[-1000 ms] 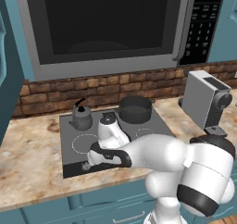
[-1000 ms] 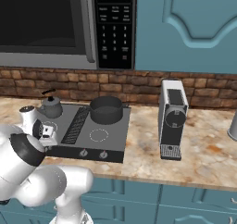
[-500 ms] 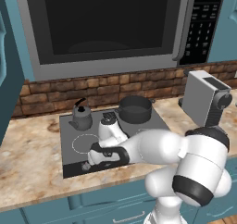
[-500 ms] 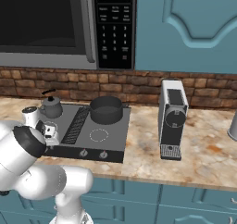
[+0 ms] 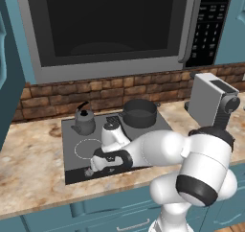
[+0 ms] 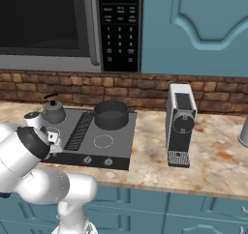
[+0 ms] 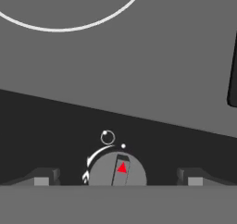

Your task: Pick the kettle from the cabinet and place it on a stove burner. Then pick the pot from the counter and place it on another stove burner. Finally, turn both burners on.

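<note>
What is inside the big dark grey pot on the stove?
The wide dark-grey round pot sits open on a back burner of the flat dark-grey cooktop. Its inside looks dark and empty, but the near wall hides part of the bottom.

One kettle [image 5: 84, 122] and one pot [image 5: 139, 113] sit on one cooktop [image 6: 118, 137]. One microwave [image 5: 110, 27] hangs above. One coffee machine [image 6: 180, 124] stands beside.

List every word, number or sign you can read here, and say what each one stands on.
No words can be read, only numbers.
Black microwave keypad panel: rows of white key labels, the digits 1 to 9 and 0, and words too small and blurred to read.
Round grey stove knob: a red triangle on its grip, no text.
Dark front strip of the cooktop around that knob: a small white ring, a white dot and a curved white arrow, no lettering.
White coffee machine: no legible label.
</note>
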